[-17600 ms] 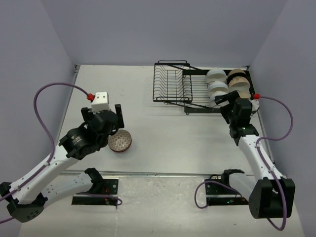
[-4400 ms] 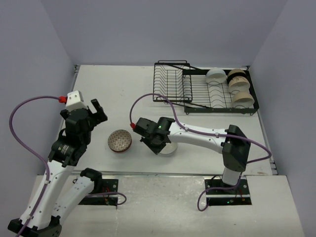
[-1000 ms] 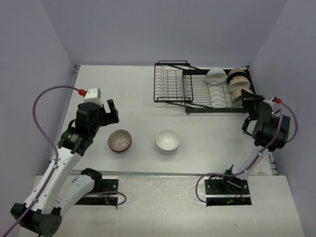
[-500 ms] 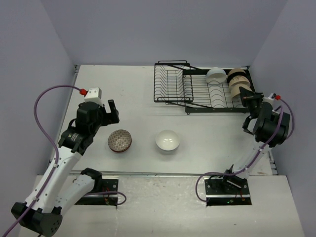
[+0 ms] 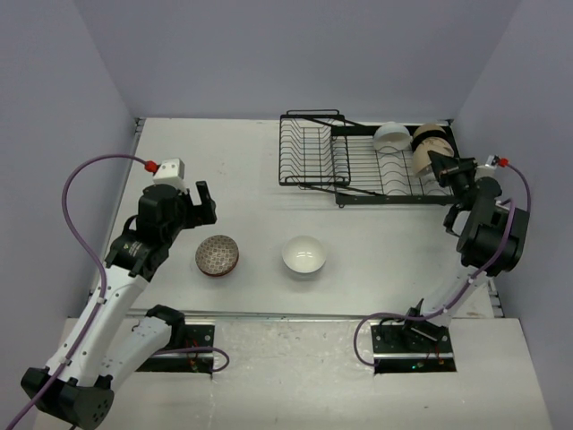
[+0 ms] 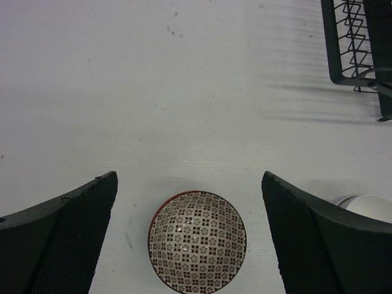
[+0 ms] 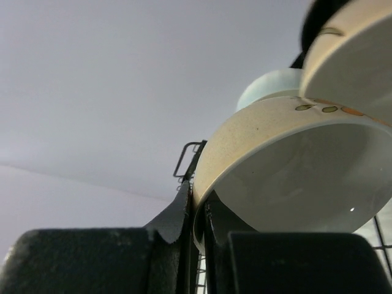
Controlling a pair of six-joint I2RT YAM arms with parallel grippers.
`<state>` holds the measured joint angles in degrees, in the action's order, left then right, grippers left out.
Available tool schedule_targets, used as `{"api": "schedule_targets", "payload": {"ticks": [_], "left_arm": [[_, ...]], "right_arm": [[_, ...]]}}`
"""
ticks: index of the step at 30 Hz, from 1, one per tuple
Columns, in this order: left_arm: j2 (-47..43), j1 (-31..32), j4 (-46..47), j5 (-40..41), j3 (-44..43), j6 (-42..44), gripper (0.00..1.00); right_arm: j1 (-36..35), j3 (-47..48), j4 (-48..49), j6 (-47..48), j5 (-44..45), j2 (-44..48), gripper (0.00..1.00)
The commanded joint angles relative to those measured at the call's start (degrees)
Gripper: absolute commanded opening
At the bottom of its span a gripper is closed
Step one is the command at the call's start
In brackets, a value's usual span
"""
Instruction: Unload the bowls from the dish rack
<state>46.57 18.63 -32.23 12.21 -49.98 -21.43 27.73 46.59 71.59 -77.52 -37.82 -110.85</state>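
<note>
The black wire dish rack stands at the back right. At its right end are a white bowl and a beige bowl. My right gripper is shut on the rim of another beige bowl there. In the right wrist view the jaws pinch that bowl's lower rim, one finger inside and one outside. A reddish-brown patterned bowl and a white bowl sit upright on the table. My left gripper hangs open above the patterned bowl.
The rack's smaller slotted basket holds nothing. Its corner shows at the top right of the left wrist view, with the white bowl's edge at the right. Walls close in the table's left, back and right sides.
My right gripper, shut on the beige bowl's rim, has shifted toward the back along the rack's right end. The left arm has moved a little.
</note>
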Motion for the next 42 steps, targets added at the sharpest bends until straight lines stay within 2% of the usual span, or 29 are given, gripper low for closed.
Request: {"api": "schedule_targets", "payload": {"ticks": [1,6,9,11,12,13,14,15,16,17,18,19,20,22,23,24,25,26,27,28,30,31,33,37,39,40,41,42], "left_arm": [[-0.3,-0.8,2.0,-1.1,-0.6,1.4,1.0],[-0.6,-0.9,2.3,-1.1,-0.5,1.5,1.0],[-0.8,-1.0,2.3,-1.2,-0.6,1.6,1.0],[-0.9,-1.1,2.4,-1.4,-0.6,1.6,1.0],[-1.0,-1.1,2.5,-1.4,-0.7,1.6,1.0],[-1.1,-1.1,2.5,-1.4,-0.9,1.5,1.0],[-1.4,-1.1,2.4,-1.4,-1.0,1.4,1.0],[-1.6,-1.1,2.4,-1.5,-1.8,1.1,1.0],[-1.7,-1.1,2.3,-1.7,-2.4,0.8,1.0],[-1.9,-1.1,2.0,-2.6,-3.9,0.1,1.0],[-1.9,-1.1,1.6,-3.4,-5.0,-0.3,1.0],[-1.7,-1.1,1.3,-4.8,-6.3,-0.7,1.0],[-1.4,-1.1,0.0,-5.3,-7.8,-1.8,1.0],[-0.7,-1.1,-1.2,-6.1,-12.8,-3.0,1.0],[-0.2,-1.1,-1.7,-7.3,-14.4,-4.1,1.0],[0.2,-1.1,-1.9,-7.8,-16.1,-4.8,1.0],[0.9,-1.1,-2.0,-9.6,-19.3,-5.5,1.0],[1.2,-1.1,-1.6,-10.9,-20.8,-6.9,1.0],[1.9,-1.1,-1.4,-12.5,-22.2,-7.6,1.0],[3.3,-1.1,-1.2,-18.6,-24.5,-8.2,1.0],[5.5,-1.1,0.5,-26.9,-26.0,-9.2,1.0],[8.9,-1.1,0.7,-35.8,-27.2,-9.4,1.0],[12.0,-0.4,0.3,-42.0,-27.5,-9.2,1.0],[14.1,3.2,0.0,-42.1,-24.3,-8.9,1.0],[14.7,8.9,-0.3,-40.2,-23.2,-8.5,1.0],[15.7,11.3,-0.7,-35.3,-23.3,-8.4,1.0],[16.4,16.0,-1.8,-33.2,-23.5,-8.5,1.0],[17.2,18.1,-2.3,-31.5,-23.8,-8.3,1.0]], "right_arm": [[-1.0,3.3,23.3,-1.5,-4.7,6.7,0.0],[-4.6,3.9,21.2,-3.4,-7.3,11.2,0.0],[-8.8,4.9,11.8,1.5,-10.4,14.6,0.0],[-11.5,6.0,-1.3,6.9,-12.4,19.7,0.0],[-14.6,6.7,-6.2,13.6,-12.6,21.8,0.0],[-16.5,7.2,-16.9,17.4,-12.5,26.3,0.0],[-18.1,7.9,-23.4,21.8,-11.4,28.6,0.0],[-22.2,10.0,-36.7,31.1,-10.1,33.0,0.0],[-24.5,11.5,-43.1,36.2,-8.7,35.1,0.0],[-30.2,14.7,-50.3,46.3,-3.9,37.0,0.0],[-32.8,16.5,-56.5,51.4,-1.2,38.6,0.0],[-35.7,18.3,-68.5,55.8,1.3,40.9,0.0],[-41.6,21.0,-74.1,63.9,7.3,41.8,0.0],[-47.6,21.9,-85.1,71.2,12.7,43.5,0.0],[-54.2,21.4,-87.8,78.1,18.9,45.1,0.0],[-57.7,21.1,-89.9,82.0,22.9,45.6,0.0],[-61.4,21.0,-95.2,85.1,25.9,45.5,0.0],[-66.8,21.1,-97.8,90.3,27.2,44.8,0.0],[-69.2,21.3,-99.9,92.2,28.2,44.1,0.0],[-71.6,22.1,-104.2,94.0,27.8,43.4,0.0],[-76.8,23.2,-106.7,98.9,26.3,42.0,0.0],[-78.9,23.5,-108.8,100.6,26.4,41.9,0.0],[-83.5,23.5,-109.4,104.8,27.2,42.8,0.0],[-88.5,23.6,-111.8,108.5,27.3,44.3,0.0],[-90.3,25.0,-114.0,108.5,28.9,43.1,0.0],[-91.1,25.9,-114.8,107.8,31.6,42.2,0.0],[-91.5,27.9,-115.8,107.4,33.0,41.2,0.0],[-91.8,29.0,-118.2,106.9,34.1,39.2,0.0]]}}
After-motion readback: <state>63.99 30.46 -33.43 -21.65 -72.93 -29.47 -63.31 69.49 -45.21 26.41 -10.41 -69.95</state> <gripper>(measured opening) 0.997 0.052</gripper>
